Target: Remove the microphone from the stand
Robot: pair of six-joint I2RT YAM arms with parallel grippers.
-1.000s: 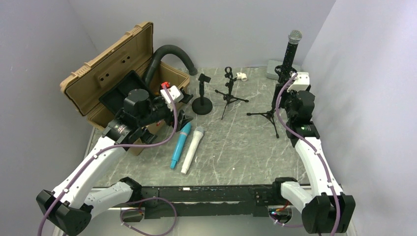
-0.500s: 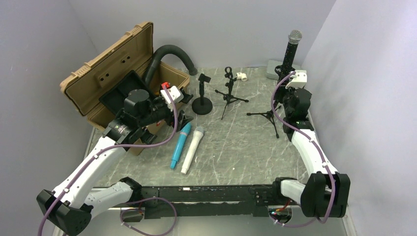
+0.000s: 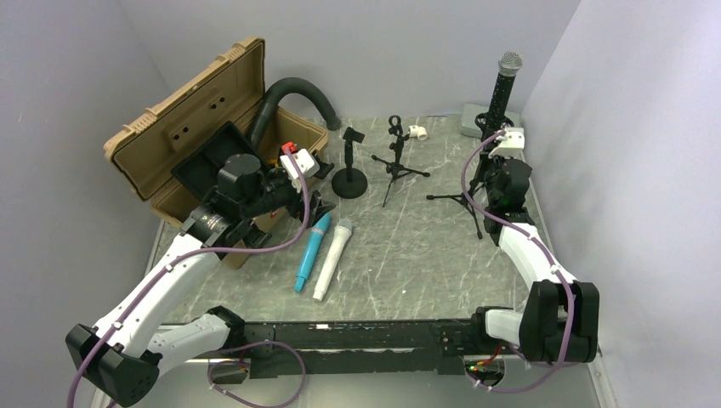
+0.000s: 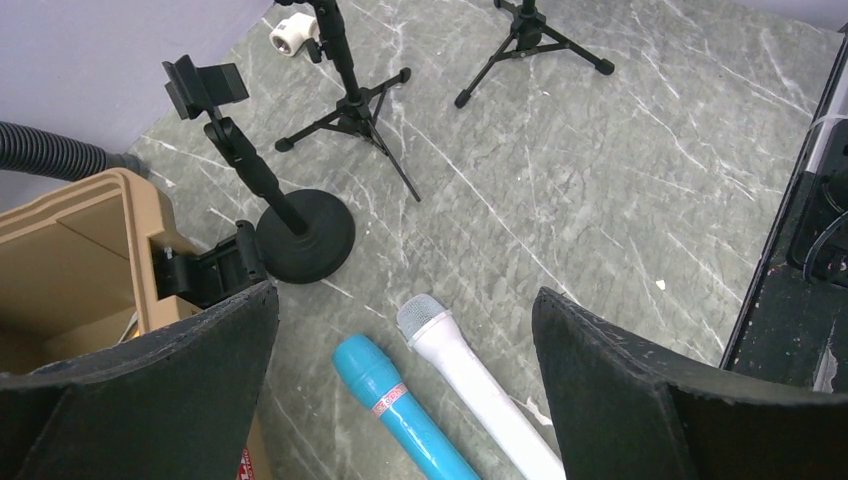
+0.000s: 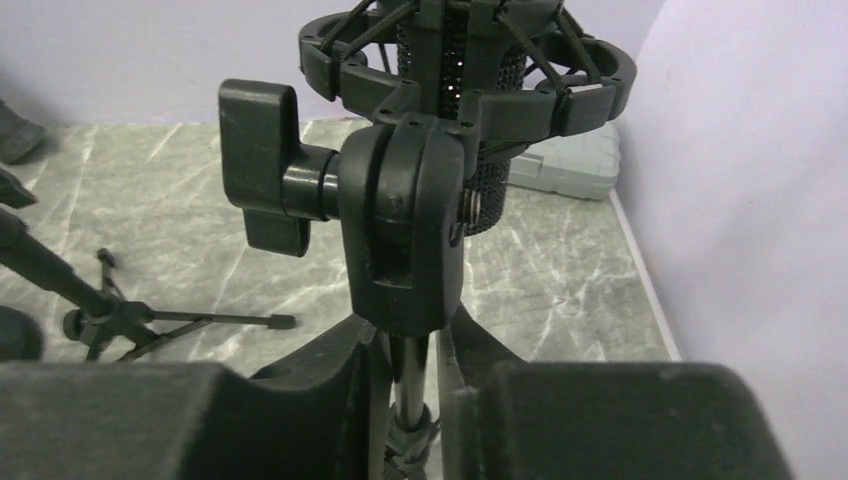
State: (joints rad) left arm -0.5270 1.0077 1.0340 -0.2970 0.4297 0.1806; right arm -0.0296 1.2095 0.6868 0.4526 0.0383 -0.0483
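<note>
- While the microphone (image 3: 503, 85) sits upright atop its tripod stand (image 3: 470, 197) at the bench's (image 3: 425, 246) far right, the right hand (image 5: 408, 350) closely brackets the pole (image 5: 407, 385); contact I cannot tell.
- The left hand (image 4: 405, 295) is wide open.

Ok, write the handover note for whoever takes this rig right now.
Left end effector: open, empty, above the blue mic and white mic.
Right end effector: jaws either side of the stand pole, just under the clip joint; firm clamp not clear.
Microphone: upright in its shock mount on the stand, far right corner.
Done: right arm is at the stand.
Left: steady the stand, lift the microphone out.
</note>
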